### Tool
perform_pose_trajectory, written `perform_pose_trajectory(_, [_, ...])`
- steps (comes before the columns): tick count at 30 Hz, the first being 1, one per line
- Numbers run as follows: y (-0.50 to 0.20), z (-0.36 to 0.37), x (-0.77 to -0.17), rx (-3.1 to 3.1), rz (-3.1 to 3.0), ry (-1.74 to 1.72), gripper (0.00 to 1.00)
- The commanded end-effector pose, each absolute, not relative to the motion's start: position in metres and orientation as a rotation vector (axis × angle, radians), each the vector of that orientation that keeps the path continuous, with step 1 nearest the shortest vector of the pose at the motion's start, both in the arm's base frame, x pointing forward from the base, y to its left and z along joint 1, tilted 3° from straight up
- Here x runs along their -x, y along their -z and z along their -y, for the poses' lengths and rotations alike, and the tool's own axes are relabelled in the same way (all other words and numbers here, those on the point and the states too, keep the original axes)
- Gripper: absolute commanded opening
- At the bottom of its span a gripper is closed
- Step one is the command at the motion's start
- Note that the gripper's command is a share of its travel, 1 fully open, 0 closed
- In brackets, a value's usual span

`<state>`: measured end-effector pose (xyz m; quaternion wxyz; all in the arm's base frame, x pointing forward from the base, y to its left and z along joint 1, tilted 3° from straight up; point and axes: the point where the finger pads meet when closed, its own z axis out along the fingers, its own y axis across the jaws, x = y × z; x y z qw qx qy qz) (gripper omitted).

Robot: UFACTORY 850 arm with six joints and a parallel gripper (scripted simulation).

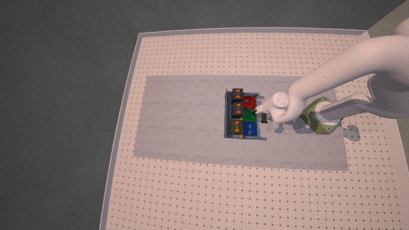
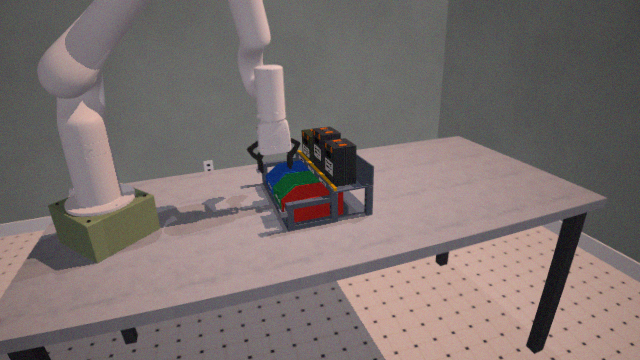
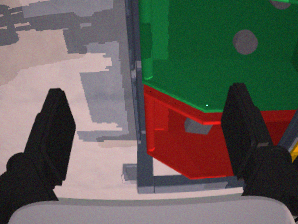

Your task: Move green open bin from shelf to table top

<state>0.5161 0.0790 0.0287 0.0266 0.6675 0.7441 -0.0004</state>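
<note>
The green bin [image 1: 249, 116] [image 2: 300, 181] [image 3: 200, 65] sits on the shelf [image 1: 227, 115] [image 2: 365, 173] [image 3: 145, 172] between the red bin [image 1: 249, 101] [image 2: 312, 191] [image 3: 175, 150] and the blue bin [image 1: 250, 130] [image 2: 279, 176]. A round grey part [image 3: 245, 42] shows in the green bin. My gripper [image 1: 259, 115] [image 2: 275, 167] [image 3: 147, 104] is open, pointing down, with nothing between its fingers. In the wrist view one finger is outside the shelf's front rail, the other over the border of the green and red bins. Whether it touches them cannot be told.
Black boxes with orange marks [image 1: 237, 109] [image 2: 341, 162] stand on the shelf's upper level behind the bins, along a yellow strip [image 2: 318, 172]. The shelf stands on the table top [image 1: 179, 118] [image 2: 450, 175]. The olive robot base [image 1: 323, 128] [image 2: 107, 227] is on the shelf's front side.
</note>
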Motion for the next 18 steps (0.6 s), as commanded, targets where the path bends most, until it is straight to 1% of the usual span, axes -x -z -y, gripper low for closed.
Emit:
perform_pose_trajectory(1, [-0.0303,-0.0792,-0.5168,-2.062,-2.298,-0.001,1.0])
perform_pose_trajectory(18, [-0.0328,-0.0793,-0.5168,-2.062,-2.298,-0.001,1.0])
